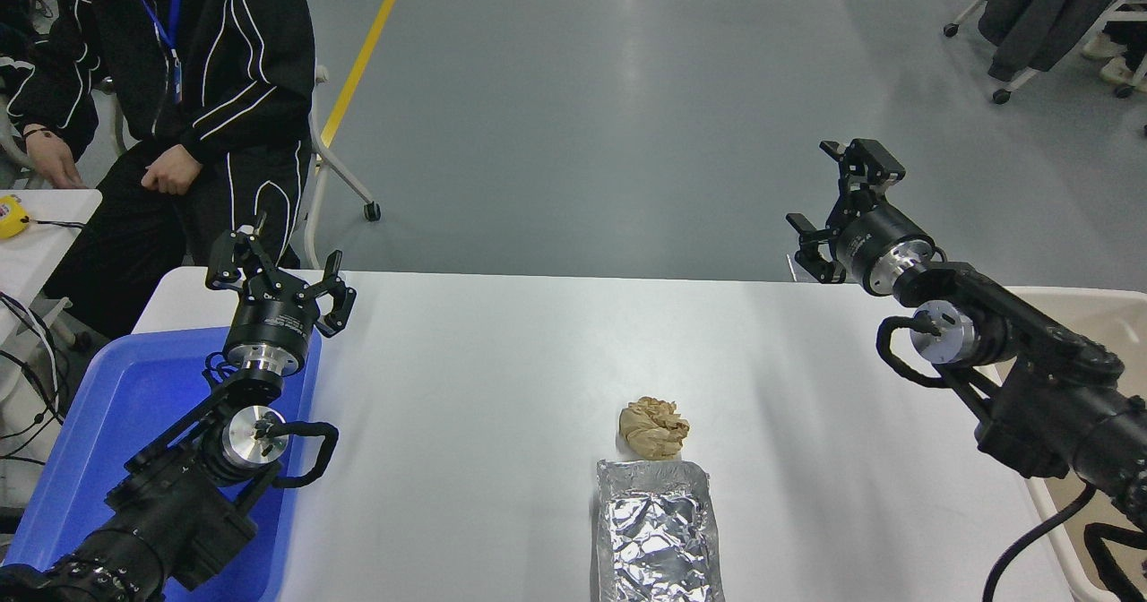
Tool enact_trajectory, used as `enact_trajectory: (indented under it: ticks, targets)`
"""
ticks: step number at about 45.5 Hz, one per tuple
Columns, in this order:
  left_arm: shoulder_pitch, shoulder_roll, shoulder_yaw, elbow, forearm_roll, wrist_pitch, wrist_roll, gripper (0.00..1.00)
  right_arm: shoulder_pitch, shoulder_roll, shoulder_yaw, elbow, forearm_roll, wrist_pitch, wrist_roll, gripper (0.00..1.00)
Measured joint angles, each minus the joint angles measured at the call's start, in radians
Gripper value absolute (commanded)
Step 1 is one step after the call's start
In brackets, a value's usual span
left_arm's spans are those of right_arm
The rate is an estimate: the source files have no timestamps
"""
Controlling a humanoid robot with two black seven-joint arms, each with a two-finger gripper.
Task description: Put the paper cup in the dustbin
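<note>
The paper cup is out of view. The beige dustbin (1111, 311) stands off the table's right edge, mostly hidden behind my right arm. My right gripper (833, 199) is open and empty, raised above the table's far right corner, pointing away from me. My left gripper (273, 266) is open and empty, parked at the table's far left above the blue tray.
A crumpled brown paper ball (653, 428) lies mid-table with a silver foil tray (658, 535) just in front of it. A blue plastic tray (107, 432) sits at the left under my left arm. A person (170, 91) sits at the far left.
</note>
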Motion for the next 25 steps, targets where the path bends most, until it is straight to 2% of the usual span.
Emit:
enact_trajectory:
  ticks: [25]
  targets:
    - [0.000,0.000,0.000,0.000,0.000,0.000,0.000,1.00,-0.015,0.008,-0.003,-0.002,0.000,-0.001,0.007,1.00]
